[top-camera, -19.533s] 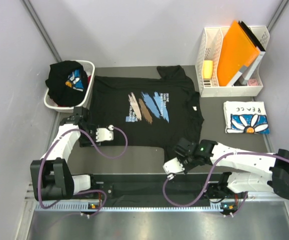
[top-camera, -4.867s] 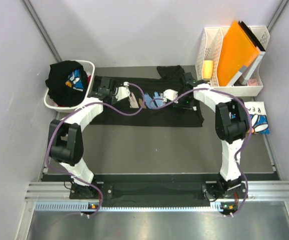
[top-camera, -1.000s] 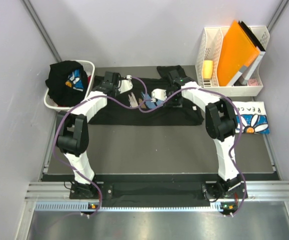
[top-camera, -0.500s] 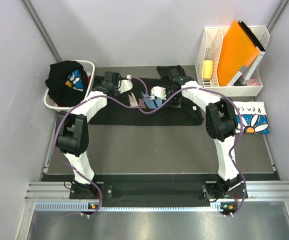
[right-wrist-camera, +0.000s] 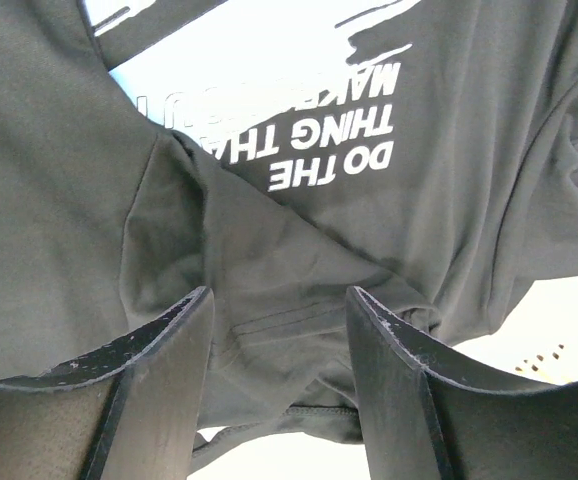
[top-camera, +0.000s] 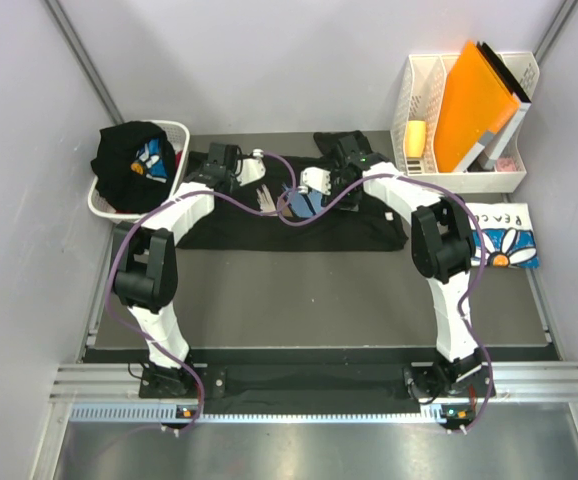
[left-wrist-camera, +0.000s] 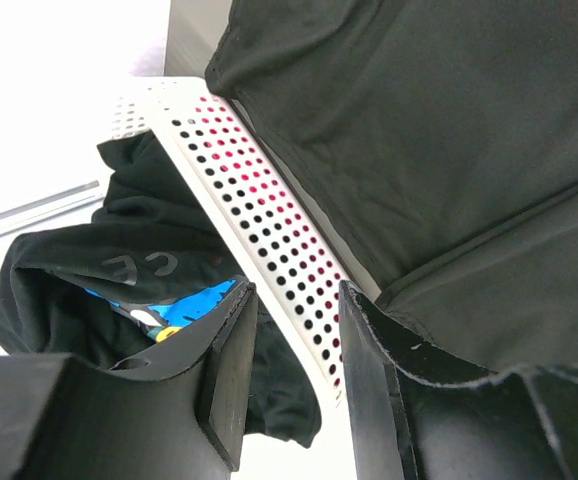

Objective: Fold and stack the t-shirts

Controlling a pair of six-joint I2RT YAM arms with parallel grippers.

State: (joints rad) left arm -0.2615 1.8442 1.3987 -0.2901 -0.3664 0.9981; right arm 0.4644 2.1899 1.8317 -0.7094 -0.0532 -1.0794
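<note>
White basket [top-camera: 180, 166], black tee [top-camera: 122, 160] inside

White basket [top-camera: 180, 150], orange folder [top-camera: 474, 100]

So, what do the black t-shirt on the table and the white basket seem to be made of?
The black t-shirt looks like soft matte cloth, probably cotton: it creases and drapes in folds. The basket looks like rigid white plastic, smooth, with rows of round holes in its wall.
</note>
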